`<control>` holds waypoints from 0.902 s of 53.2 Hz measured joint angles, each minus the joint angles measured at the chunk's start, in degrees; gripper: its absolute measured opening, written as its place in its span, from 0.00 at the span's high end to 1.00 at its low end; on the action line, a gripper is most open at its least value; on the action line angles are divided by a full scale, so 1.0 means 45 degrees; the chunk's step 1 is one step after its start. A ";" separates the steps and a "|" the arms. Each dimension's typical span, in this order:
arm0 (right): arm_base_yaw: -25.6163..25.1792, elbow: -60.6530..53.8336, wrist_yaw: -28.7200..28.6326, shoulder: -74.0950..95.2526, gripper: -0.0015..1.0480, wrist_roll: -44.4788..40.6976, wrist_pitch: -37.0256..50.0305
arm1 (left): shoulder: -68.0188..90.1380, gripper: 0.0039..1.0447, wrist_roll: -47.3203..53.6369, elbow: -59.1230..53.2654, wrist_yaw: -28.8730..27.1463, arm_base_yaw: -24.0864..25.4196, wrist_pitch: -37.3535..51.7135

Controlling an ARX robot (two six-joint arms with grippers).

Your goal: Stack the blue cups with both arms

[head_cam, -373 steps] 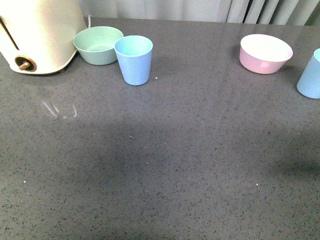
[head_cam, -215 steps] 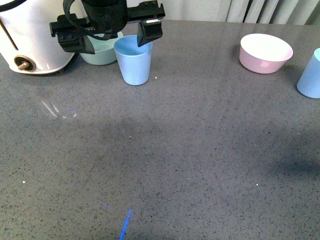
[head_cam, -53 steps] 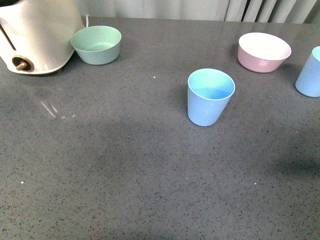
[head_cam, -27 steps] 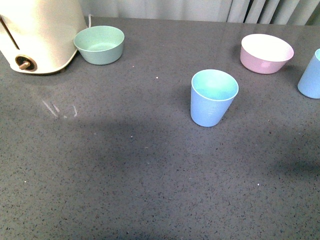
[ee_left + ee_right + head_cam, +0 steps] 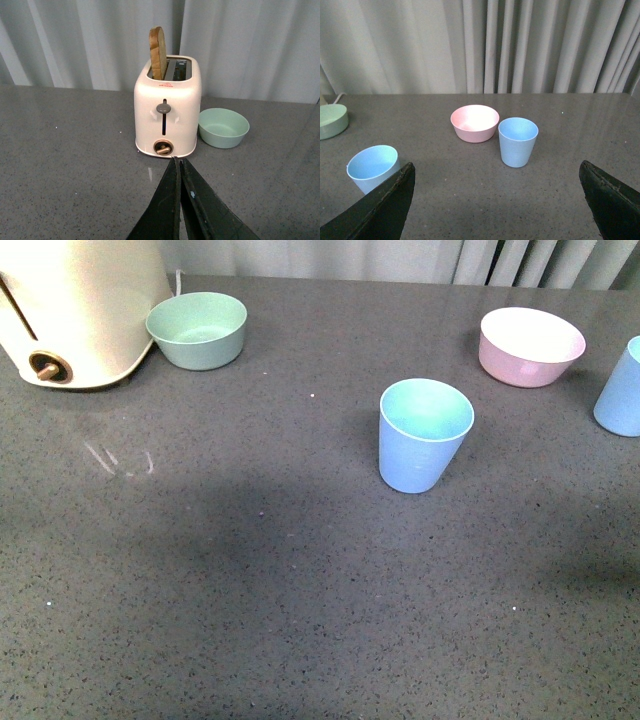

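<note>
Two blue cups (image 5: 425,435) stood unstacked.
One was upright mid-table, the second cup (image 5: 620,388) well apart at its 2 o'clock; left gripper (image 5: 179,167) was clenched on nothing, right gripper (image 5: 496,172) spread wide.

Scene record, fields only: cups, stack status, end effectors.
centre cup: upright, empty, alone mid-table
second cup: upright, at right edge, beside pink bowl
stacked: no
left end effector: shut, holds nothing, faces toaster
right end effector: open, holds nothing, both cups in its view
</note>
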 joint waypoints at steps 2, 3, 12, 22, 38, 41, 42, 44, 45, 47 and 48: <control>0.0000 0.0000 0.0005 0.0000 0.09 0.0000 0.0000 | -0.0471 0.99 0.0000 -0.0058 0.0015 0.0000 -0.0413; 0.0000 0.0000 0.0005 0.0000 0.09 0.0000 0.0000 | -0.0656 0.99 0.0000 -0.0092 0.0019 0.0000 -0.0578; 0.0000 0.0000 0.0000 0.0000 0.09 0.0000 0.0000 | -0.2574 0.99 0.0000 -0.0102 0.0024 0.0000 -0.2327; 0.0000 0.0000 0.0000 0.0000 0.09 0.0000 0.0000 | -0.3983 0.99 0.0000 -0.0102 0.0024 0.0000 -0.3643; 0.0000 0.0000 0.0005 0.0000 0.09 0.0000 0.0000 | -0.5644 0.99 0.0000 -0.0102 0.0024 0.0000 -0.5255; 0.0000 0.0000 0.0000 0.0000 0.09 0.0000 0.0000 | -0.5877 0.99 0.0000 -0.0102 0.0024 0.0000 -0.5493; 0.0000 0.0000 0.0000 0.0000 0.09 0.0000 0.0000 | -0.5974 0.99 0.0000 -0.0102 0.0024 0.0000 -0.5581; 0.0000 0.0000 0.0005 0.0000 0.09 -0.0005 0.0000 | -0.6105 0.99 0.0000 -0.0102 0.0024 0.0000 -0.5712; 0.0000 0.0000 0.0000 0.0000 0.09 0.0000 0.0000 | -0.6193 0.99 0.0000 -0.0102 0.0024 0.0000 -0.5799; 0.0000 0.0000 0.0000 0.0000 0.09 -0.0005 0.0000 | -0.6314 0.99 0.0000 -0.0102 0.0024 0.0000 -0.5921; 0.0000 0.0000 0.0000 0.0000 0.09 0.0000 0.0000 | -0.6392 0.99 0.0000 -0.0102 0.0024 0.0000 -0.6003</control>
